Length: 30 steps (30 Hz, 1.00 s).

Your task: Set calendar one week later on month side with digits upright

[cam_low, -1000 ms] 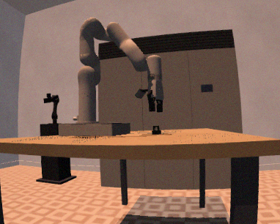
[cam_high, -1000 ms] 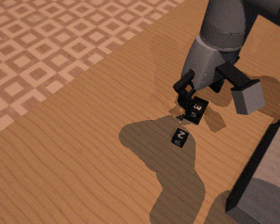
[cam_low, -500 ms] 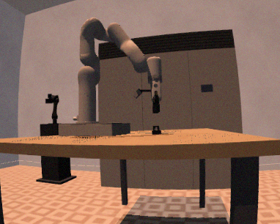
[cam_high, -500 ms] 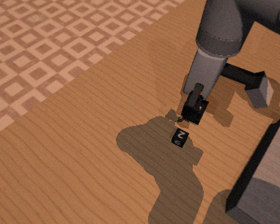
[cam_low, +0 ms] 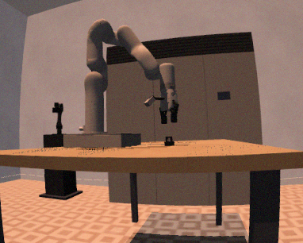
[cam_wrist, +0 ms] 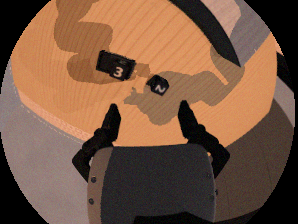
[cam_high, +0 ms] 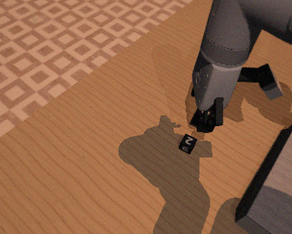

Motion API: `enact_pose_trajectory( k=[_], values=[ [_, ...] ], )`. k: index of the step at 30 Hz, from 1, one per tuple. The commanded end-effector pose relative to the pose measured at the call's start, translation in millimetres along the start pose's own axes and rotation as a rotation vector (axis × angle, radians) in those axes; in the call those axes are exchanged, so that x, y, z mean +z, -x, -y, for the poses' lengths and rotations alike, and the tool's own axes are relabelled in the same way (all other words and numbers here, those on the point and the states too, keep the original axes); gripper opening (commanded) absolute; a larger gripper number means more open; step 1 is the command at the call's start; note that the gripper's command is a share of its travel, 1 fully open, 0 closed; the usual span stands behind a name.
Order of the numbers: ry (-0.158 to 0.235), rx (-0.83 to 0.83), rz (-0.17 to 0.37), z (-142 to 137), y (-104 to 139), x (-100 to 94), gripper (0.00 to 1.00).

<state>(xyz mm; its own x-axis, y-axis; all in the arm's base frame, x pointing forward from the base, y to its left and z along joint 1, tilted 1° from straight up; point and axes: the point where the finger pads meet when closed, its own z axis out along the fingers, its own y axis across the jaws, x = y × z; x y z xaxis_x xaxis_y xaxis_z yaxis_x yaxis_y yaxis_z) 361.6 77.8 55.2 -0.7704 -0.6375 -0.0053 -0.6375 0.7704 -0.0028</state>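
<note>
pincer (cam_high: 207,119) (cam_low: 169,117) (cam_wrist: 148,109): released, above table (cam_high: 85,153) (cam_low: 156,160) (cam_wrist: 165,137) | loose "2" cube (cam_high: 187,144) (cam_wrist: 158,85): near "3" cube (cam_wrist: 119,71)

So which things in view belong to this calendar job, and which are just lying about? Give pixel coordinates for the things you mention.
Part of the job:
- cube showing 2 (cam_high: 188,144) (cam_wrist: 159,86)
- cube showing 3 (cam_wrist: 118,73)
- dark holder (cam_wrist: 102,64) by the 3, apparently the tray
- gripper (cam_high: 206,123) (cam_low: 169,121) (cam_wrist: 148,109)
- table (cam_high: 85,153) (cam_low: 148,163) (cam_wrist: 55,75)

Not part of it:
- tall cabinet (cam_low: 180,91)
- black stand (cam_low: 60,180) behind the table
</note>
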Motion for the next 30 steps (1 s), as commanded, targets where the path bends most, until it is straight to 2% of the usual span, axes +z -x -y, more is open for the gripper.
enact_pose_trajectory(
  k=[1,9,12,14,17,24,30],
  values=[
    [-0.002,-0.171,0.003,-4,3,0.2,1.00],
    [-0.002,-0.450,0.002,-11,7,2.3,1.00],
    [-0.002,-0.469,0.002,-11,7,2.4,1.00],
    [-0.002,-0.598,0.002,-15,9,3.4,1.00],
    [-0.002,-0.656,0.002,-16,10,3.8,1.00],
    [-0.002,-0.913,0.002,-23,13,5.7,1.00],
    [-0.002,-1.000,0.002,-25,14,6.3,1.00]
  ],
)
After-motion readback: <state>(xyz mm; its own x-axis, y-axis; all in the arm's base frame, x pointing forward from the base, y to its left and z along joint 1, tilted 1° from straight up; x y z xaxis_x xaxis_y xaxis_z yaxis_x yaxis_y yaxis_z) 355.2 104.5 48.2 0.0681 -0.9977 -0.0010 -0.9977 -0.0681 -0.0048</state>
